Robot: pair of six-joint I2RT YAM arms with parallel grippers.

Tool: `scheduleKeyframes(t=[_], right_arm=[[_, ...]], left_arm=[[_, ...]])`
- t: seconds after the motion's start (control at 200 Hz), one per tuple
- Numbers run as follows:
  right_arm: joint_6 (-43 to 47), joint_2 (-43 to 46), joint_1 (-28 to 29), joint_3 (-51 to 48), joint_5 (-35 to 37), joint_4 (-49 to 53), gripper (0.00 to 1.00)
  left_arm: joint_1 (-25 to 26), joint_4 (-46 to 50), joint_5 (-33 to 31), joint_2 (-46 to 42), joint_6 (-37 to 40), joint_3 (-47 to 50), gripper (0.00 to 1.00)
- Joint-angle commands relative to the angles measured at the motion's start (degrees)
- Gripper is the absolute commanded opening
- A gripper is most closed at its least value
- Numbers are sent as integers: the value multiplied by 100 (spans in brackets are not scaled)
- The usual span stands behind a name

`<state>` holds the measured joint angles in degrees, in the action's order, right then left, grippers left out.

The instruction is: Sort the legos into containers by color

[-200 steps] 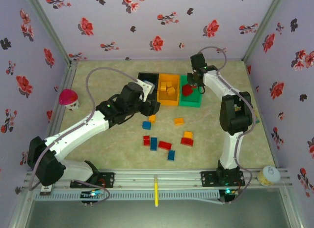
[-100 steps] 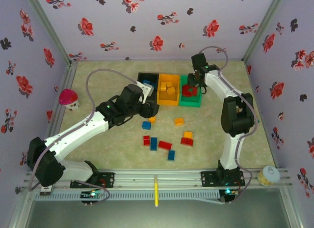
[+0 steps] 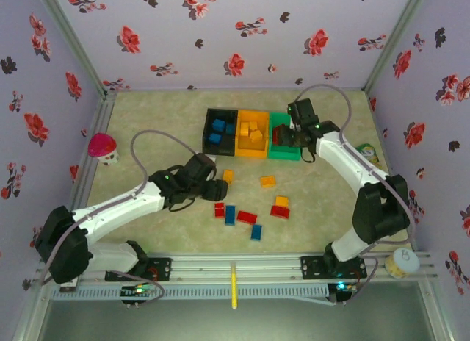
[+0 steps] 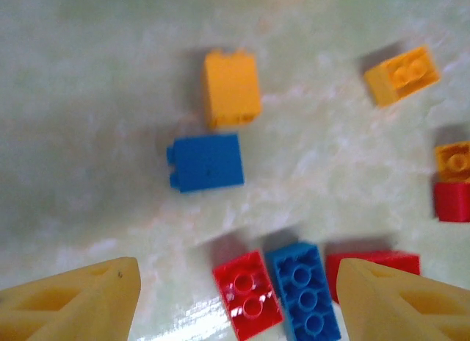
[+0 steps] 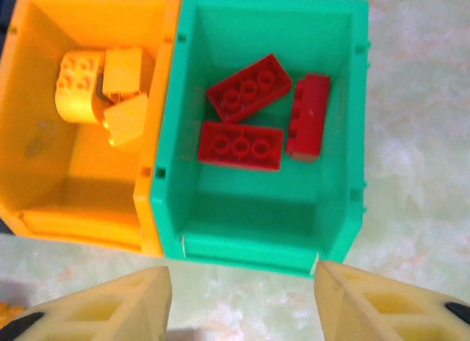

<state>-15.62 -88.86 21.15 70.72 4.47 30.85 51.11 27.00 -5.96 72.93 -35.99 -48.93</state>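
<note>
— As we look from the left wall, what do we meet first?
— We meet a pink-capped mushroom toy (image 3: 102,147), then the left gripper (image 4: 236,275) over the loose bricks on the mottled tabletop (image 3: 323,201). Its yellow fingers stand apart with nothing between them.
— Which bricks do we see beneath it?
— We see a small orange-yellow plastic brick (image 4: 231,87) just beside a square blue plastic brick (image 4: 207,162). Nearer the fingers, a red plastic brick (image 4: 247,293) lies against a long blue studded brick (image 4: 305,289).
— And the bins?
— We count three side by side in a row: a black plastic bin (image 3: 221,113) holding blue bricks (image 3: 217,125), an orange plastic bin (image 5: 73,201) holding yellow bricks (image 5: 121,73), and a green plastic bin (image 5: 250,209) with three red bricks (image 5: 240,145) on its floor.
— And the right gripper (image 5: 242,278)?
— We find it at the green bin's near wall, jaws released, empty.
</note>
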Motion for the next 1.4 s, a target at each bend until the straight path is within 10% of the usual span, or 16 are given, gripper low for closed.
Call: scheduleKeyframes(t=[0.0, 0.755, 1.395], right_arm=[[-374, 332, 136, -384, -69, -282, 55], [-636, 1191, 410, -1493, 164, -180, 60], [-576, 1291, 416, -1533, 273, -66, 59]], left_arm=[[112, 55, -187, 34, -807, 218, 71], [-145, 479, -705, 2444, 142, -1324, 78], [-339, 277, -434, 2961, 599, -1567, 48]])
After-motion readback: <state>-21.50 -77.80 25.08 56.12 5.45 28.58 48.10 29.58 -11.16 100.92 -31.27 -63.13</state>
